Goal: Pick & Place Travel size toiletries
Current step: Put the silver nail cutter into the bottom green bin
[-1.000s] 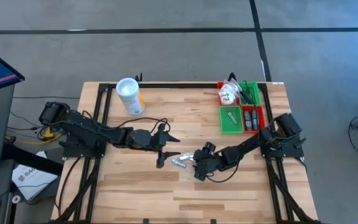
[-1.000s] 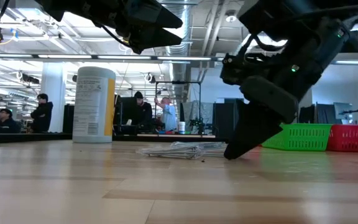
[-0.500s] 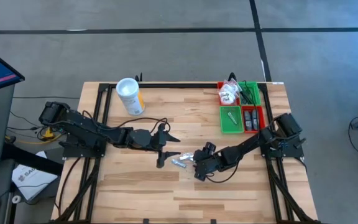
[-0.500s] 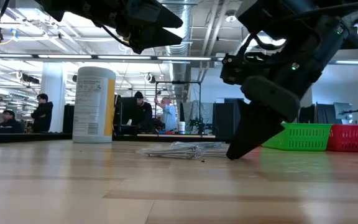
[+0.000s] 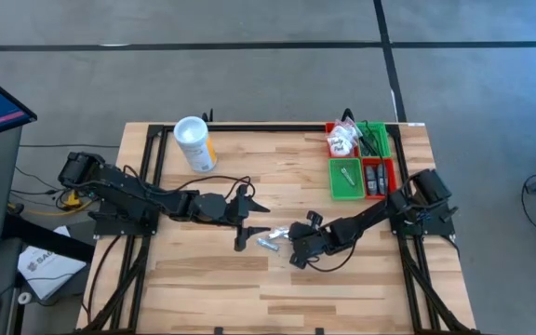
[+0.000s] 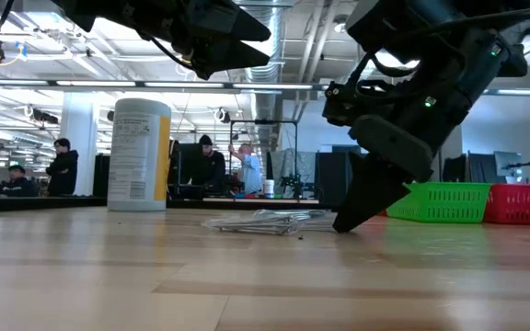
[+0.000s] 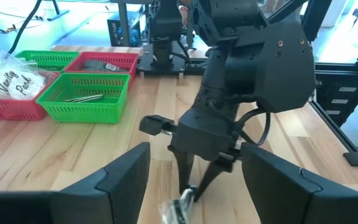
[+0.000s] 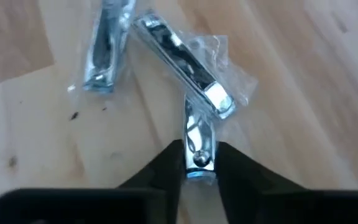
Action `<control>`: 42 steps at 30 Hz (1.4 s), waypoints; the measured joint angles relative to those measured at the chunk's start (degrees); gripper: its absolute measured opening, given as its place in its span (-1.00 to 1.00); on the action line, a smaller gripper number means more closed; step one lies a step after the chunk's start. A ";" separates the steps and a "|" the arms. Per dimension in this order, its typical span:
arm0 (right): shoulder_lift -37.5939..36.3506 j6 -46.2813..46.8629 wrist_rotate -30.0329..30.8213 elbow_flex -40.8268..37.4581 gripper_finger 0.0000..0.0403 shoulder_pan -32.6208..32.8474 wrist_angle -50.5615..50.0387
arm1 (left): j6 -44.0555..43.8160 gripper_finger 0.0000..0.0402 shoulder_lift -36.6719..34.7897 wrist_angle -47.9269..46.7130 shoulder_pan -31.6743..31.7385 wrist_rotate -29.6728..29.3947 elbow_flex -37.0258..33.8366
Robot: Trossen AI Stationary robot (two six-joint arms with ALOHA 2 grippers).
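Shiny metal nail clippers in clear wrappers are seen lying on the pale wooden bench (image 5: 203, 279) near its middle, between the two arms. In the right wrist view, one wrapped nail clipper (image 8: 197, 144) is pinched at its end by the right end effector (image 8: 194, 163), whose two dark fingers are closed against its sides while it rests on the wood. A second wrapped nail clipper (image 8: 182, 65) is laid slantwise, touching the far end of the gripped one, and a third nail clipper (image 8: 106, 51) is set just beside it, apart from the fingers. From above, the right end effector (image 5: 293, 249) is shown lowered to the bench at the small cluster, with its arm stretched back toward the bench's right edge. The left end effector (image 5: 244, 226) is held above the bench just left of the cluster, its fingers spread wide and nothing between them. A white canister (image 5: 194, 143) with a yellow label is stood upright near the far left part of the bench. At the far right corner, red and green bins (image 5: 361, 160) are grouped together, with small packets and dark items held inside. In the low view, people (image 6: 63, 165) are seen standing in the room behind the bench.
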 joint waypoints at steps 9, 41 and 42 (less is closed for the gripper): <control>-0.10 -0.26 -0.09 0.02 -0.79 -0.39 -0.13 | -0.02 0.20 0.00 -0.02 0.00 0.02 0.00; -20.65 24.44 13.26 1.57 -0.79 -0.14 -45.27 | 0.00 0.20 0.00 -0.20 0.00 0.02 0.00; -20.86 25.59 13.31 1.57 -0.79 -0.40 -46.88 | -0.02 0.20 0.00 -0.20 0.00 0.01 0.00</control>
